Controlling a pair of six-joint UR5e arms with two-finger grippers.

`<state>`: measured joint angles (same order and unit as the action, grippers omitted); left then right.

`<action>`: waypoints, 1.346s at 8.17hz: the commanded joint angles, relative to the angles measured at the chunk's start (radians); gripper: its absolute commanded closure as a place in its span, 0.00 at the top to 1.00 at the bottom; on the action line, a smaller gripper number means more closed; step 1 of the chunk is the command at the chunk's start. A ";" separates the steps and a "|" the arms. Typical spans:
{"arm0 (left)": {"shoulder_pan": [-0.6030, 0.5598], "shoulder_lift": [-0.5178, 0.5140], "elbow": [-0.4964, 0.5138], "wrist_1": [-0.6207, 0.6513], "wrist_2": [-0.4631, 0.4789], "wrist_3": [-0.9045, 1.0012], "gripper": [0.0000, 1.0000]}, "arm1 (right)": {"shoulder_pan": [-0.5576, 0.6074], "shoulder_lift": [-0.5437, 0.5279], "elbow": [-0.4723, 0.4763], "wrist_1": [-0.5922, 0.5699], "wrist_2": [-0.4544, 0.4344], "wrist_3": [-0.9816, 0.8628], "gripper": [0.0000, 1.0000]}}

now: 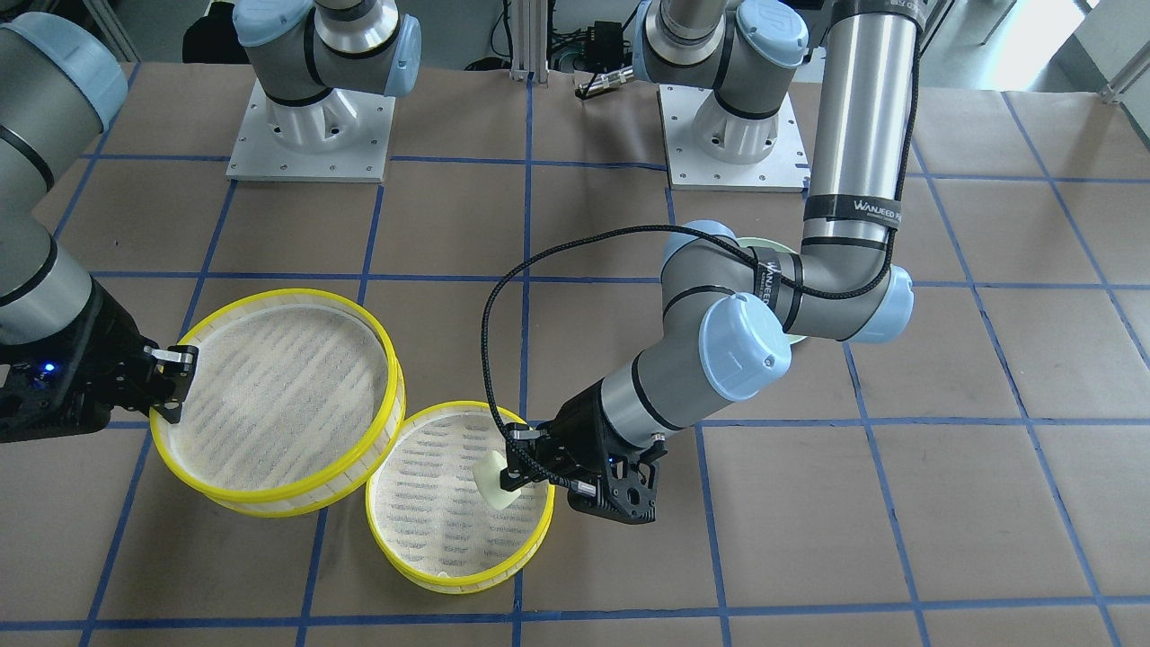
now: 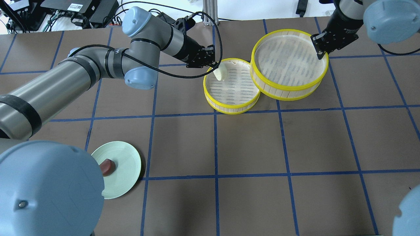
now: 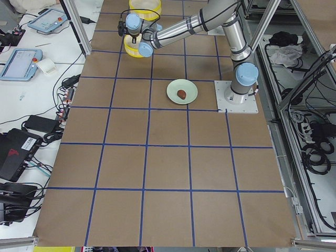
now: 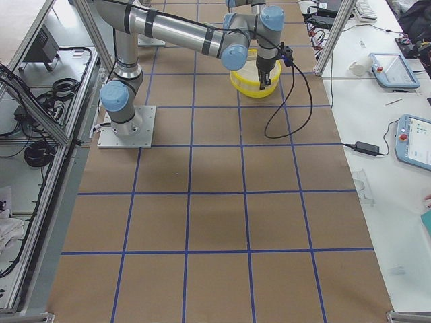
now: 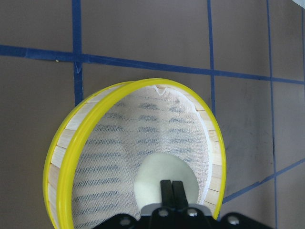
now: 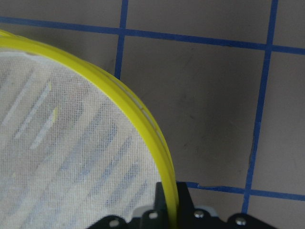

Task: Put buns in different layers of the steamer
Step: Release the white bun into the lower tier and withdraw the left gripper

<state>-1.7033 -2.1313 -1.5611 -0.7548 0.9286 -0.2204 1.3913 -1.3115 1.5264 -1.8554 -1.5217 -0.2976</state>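
Two grasps: left fingers (image 5: 166, 191) closed on cream-white bun (image 1: 497, 476) over smaller steamer tray (image 1: 431, 517); right fingers (image 6: 162, 198) clamped rim of larger tray (image 1: 287, 386).

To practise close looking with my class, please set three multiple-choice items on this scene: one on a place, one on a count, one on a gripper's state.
1. Where is the dark reddish-brown half-round bun?
A on the pale green round plate; B in a steamer tray; C on the bare table.
2. How many yellow-rimmed round steamer trays with woven floors show?
A one; B two; C four.
3. How is the left gripper?
A open and empty; B shut on the cream-white half-round bun; C shut on the plate's rim.

Key:
1 A: the overhead view shows it on the plate.
2 B: one tray is under the cream-white bun, and the right gripper grips the other's rim.
3 B: its fingers pinch that bun over a tray.
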 commanded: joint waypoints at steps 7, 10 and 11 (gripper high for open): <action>-0.006 0.042 0.013 -0.042 0.027 -0.094 0.96 | 0.000 0.000 0.005 0.001 0.000 0.000 0.06; 0.002 0.149 0.013 -0.262 0.309 -0.079 1.00 | 0.027 -0.002 0.006 -0.001 0.005 0.089 0.05; 0.010 0.195 -0.002 -0.341 0.402 -0.019 1.00 | 0.061 0.000 0.006 -0.016 0.002 0.135 0.05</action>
<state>-1.7044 -2.0116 -1.5487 -0.9606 1.1702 -0.2986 1.4093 -1.3134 1.5322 -1.8559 -1.5179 -0.2387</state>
